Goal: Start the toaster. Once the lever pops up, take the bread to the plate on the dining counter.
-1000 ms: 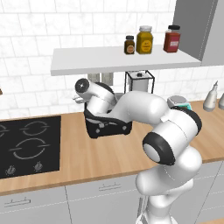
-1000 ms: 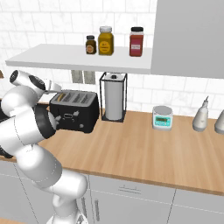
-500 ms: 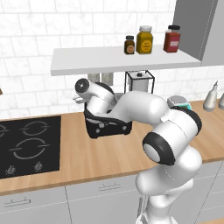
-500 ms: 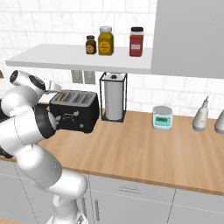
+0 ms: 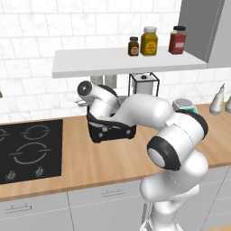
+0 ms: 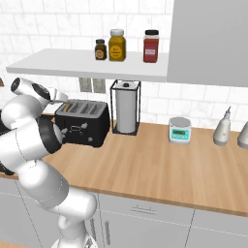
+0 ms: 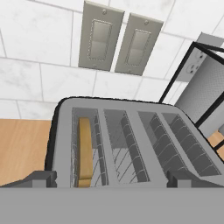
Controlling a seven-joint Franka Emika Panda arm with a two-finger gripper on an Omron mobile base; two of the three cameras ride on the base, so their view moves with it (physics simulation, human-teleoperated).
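Nothing has shifted since a second ago: the arm stays bent over the toaster (image 6: 81,123), which sits on the wood worktop (image 6: 160,169) beside the wire-framed paper-towel holder (image 6: 126,107), and the gripper (image 7: 111,178) hangs above the slots with its jaws spread wide and empty. The bread (image 7: 85,151) stands edge-on in the outermost slot (the one farthest from the holder). No writing can be read on the shelf jars (image 6: 117,44) or the wall plates (image 7: 117,38).

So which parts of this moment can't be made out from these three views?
- Toaster front, left base view: covered by the arm; lever position unreadable.
- Bread lower part, hand view: sunk in the leftmost slot.
- Gripper, hand view: just the two tips show, wide apart.
- Knob settings, right base view: too small.
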